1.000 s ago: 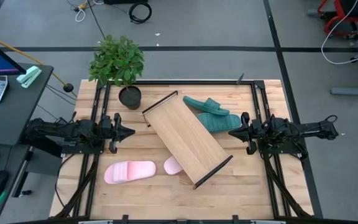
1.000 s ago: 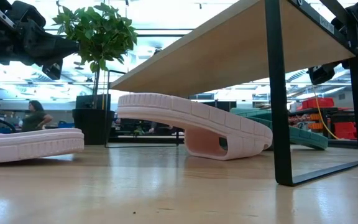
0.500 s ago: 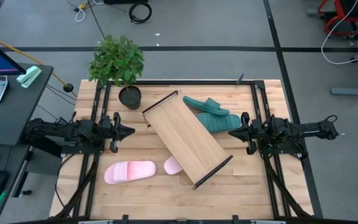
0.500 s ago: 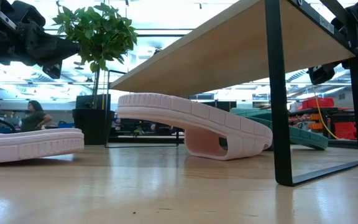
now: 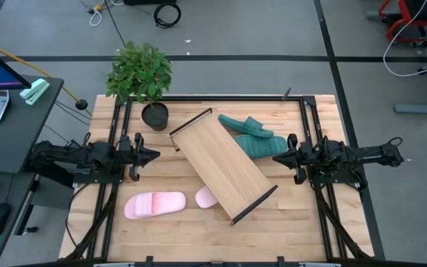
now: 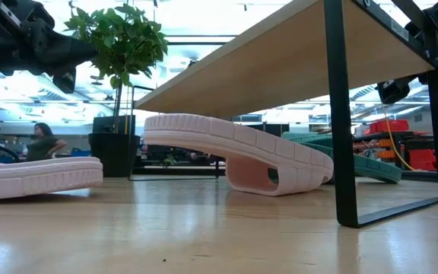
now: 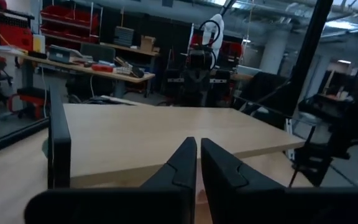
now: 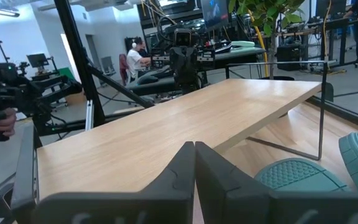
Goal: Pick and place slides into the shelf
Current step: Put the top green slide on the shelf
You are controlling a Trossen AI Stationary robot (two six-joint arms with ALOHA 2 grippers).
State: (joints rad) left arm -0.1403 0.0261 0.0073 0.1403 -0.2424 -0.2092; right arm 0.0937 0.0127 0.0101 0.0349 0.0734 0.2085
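**End effectors shut and empty, shelf bare, one pink slide trapped beneath it**

Left end effector (image 5: 154, 156) hung over the table (image 5: 161, 237) with its fingers (image 7: 182, 163) pressed almost together on nothing, and the right end effector (image 5: 276, 157) faced it from the far side of the shelf (image 5: 223, 165), fingers (image 8: 182, 165) likewise together and empty.

The shelf stood slantwise between the two, its top board carrying nothing. Of the slides, the teal pair (image 5: 252, 136) lay just beside the right end effector, between it and the shelf, with one teal slide partly hidden under the board's edge. A pink slide (image 5: 155, 205) lay in the open on the table, near the left end effector and nearer the front edge. The second pink slide (image 5: 205, 197) sat partly under the shelf; from table height it looked bowed, its sole (image 6: 234, 144) arched up close to the underside of the board.

That tucked slide seemed the chief hazard: pulling it out could catch the shelf's thin black end bar (image 6: 339, 114) and drag or tip the light frame. Soft foam might also squash and slip from a narrow pinch. The potted plant (image 5: 141, 74) stood close behind the left arm, so a wide swing there risked knocking it.
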